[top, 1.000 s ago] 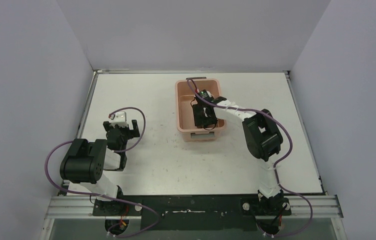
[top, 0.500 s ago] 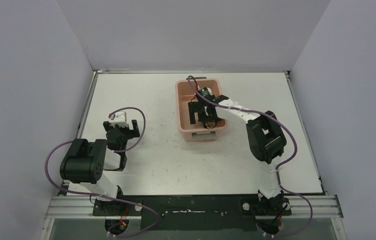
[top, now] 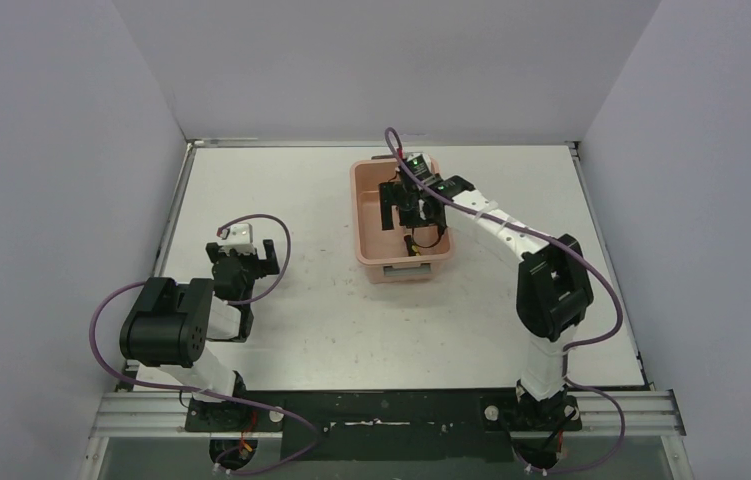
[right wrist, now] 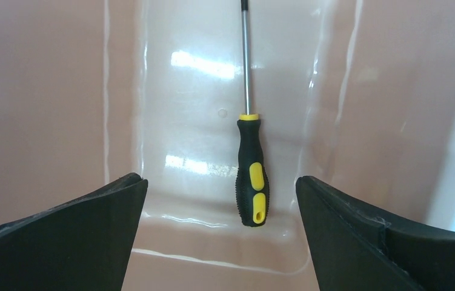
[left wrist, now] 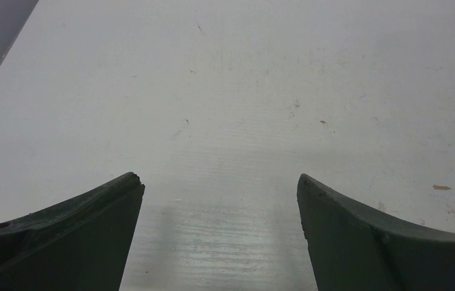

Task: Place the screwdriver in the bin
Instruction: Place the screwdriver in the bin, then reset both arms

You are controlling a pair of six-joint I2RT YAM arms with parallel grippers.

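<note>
Wrist view shows screwdriver (right wrist: 250, 176) in bin (right wrist: 43, 91); overhead, perhaps glimpsed

The right arm (top: 551, 290) has stretched out further, and its bend has swung out to the right. The right gripper (right wrist: 219, 180) has travelled along the bin (top: 355, 215) toward the far half. The screwdriver (right wrist: 250, 176), still partly covered by the gripper in the overhead view, lies on the bin floor, touching neither finger. Whether the gripper held it a second ago, I cannot tell from those small pictures.
</note>
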